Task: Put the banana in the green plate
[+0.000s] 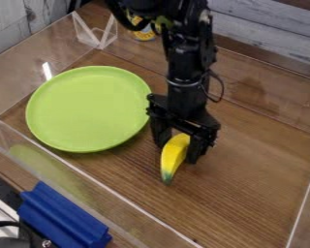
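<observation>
Your black claw [184, 145] stands spread, straddling the small curved yellow plastic banana [176, 159] on the glossy brown wooden table [248, 184], beside the round lime-green plate [86, 107].

Illumination is even and moderately bright, apparently from overhead. The wooden table [248, 184] carries broad, soft glare across its glossy surface, strongest toward the top left. The clear wall [22, 145] at left shows pale reflective streaks. Shadows are faint and short beneath the arm [184, 58]. Resolution is low; fine detail is soft throughout, background items indistinct.
</observation>
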`<move>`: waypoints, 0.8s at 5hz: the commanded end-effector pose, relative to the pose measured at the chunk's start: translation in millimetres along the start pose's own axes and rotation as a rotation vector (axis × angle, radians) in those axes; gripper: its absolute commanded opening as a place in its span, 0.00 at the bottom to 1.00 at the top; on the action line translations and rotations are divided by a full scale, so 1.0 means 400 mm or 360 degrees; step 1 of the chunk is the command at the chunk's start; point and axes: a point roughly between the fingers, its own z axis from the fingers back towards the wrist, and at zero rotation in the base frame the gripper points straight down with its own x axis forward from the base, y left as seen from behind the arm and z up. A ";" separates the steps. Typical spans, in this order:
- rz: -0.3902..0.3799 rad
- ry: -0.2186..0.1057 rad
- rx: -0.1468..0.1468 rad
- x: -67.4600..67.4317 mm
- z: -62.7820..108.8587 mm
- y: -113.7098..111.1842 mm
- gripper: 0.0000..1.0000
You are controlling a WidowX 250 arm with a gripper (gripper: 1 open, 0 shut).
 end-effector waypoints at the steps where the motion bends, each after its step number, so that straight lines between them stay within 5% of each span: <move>1: -0.0027 -0.0048 -0.0005 0.011 0.008 -0.007 0.00; 2: -0.0016 -0.0051 -0.0019 0.012 0.006 -0.010 0.00; 3: -0.0007 -0.0049 -0.0025 0.015 0.003 -0.009 1.00; 4: 0.0001 -0.0046 -0.0027 0.016 0.003 -0.008 0.00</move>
